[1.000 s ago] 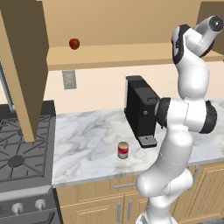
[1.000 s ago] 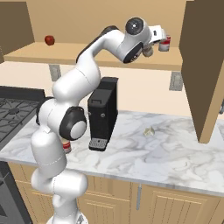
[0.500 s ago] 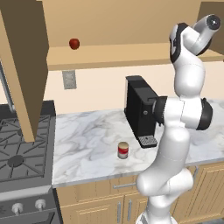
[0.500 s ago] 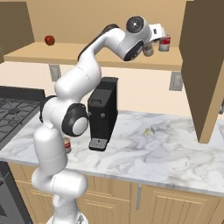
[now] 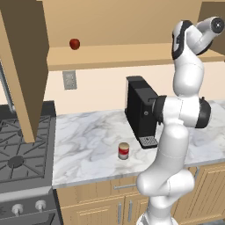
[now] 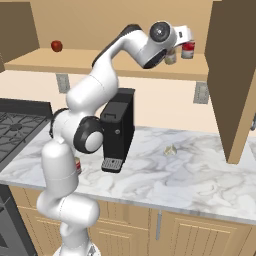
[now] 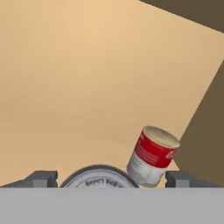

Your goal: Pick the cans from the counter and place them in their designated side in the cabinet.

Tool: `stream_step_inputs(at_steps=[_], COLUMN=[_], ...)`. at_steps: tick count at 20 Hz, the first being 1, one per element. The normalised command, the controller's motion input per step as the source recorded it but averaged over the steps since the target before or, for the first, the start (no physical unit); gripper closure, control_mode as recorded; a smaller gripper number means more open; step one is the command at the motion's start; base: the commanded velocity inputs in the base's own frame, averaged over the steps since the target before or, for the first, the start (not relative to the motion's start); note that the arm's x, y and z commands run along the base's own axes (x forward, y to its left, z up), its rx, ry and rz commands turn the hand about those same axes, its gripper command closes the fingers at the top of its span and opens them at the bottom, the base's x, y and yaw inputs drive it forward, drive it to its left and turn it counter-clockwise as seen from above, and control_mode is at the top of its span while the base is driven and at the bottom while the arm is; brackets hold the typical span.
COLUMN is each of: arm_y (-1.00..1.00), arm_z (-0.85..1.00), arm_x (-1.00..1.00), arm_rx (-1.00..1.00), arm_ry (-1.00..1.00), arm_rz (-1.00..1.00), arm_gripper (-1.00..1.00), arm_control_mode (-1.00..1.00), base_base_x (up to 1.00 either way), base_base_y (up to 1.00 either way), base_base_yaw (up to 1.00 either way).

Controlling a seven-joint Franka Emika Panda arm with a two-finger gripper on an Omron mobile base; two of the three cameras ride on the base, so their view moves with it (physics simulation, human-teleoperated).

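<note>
My gripper (image 6: 173, 49) is up at the right end of the cabinet shelf (image 6: 100, 67). Its fingers (image 7: 41, 178) stand wide apart, open, on either side of the yellowish-olive can (image 6: 170, 57), whose pale round top (image 7: 99, 178) lies between them in the hand view. Just beyond it stands a small red-and-grey can (image 7: 153, 156), upright on the shelf board close to the brown door (image 6: 232, 75). Another can with a red band (image 5: 124, 150) stands on the marble counter (image 5: 88, 145) in front of the arm's base.
A red apple (image 5: 74, 43) sits at the shelf's left end. A black coffee machine (image 5: 140, 110) stands on the counter behind the red-banded can. The stove (image 5: 17, 154) is at the left. A small pale object (image 6: 171, 149) lies on the counter. An open door (image 5: 26, 66) hangs at the left.
The fingers have spread from shut on the yellowish-olive can to wide apart. The can stays on the shelf and the arm has barely moved.
</note>
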Motion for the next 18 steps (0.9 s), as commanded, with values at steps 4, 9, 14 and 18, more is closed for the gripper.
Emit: stream_step_inputs(at_steps=[4,9,14,18], arm_y=[-0.15,-0.01,0.18,0.47], arm_z=[0.09,0.14,0.12,0.11], arm_x=[0.0,0.0,0.0,-0.05], arm_rx=[0.0,0.0,0.0,0.0], arm_ry=[-0.17,-0.15,-0.09,-0.06], arm_rz=[0.07,0.07,0.08,0.07], arm_gripper=[-1.0,-1.0,-1.0,-1.0], arm_control_mode=[-1.0,-1.0,-1.0,-1.0], base_base_x=[0.0,0.0,0.0,0.0], base_base_y=[0.0,0.0,0.0,0.0], base_base_yaw=[0.0,0.0,0.0,0.0])
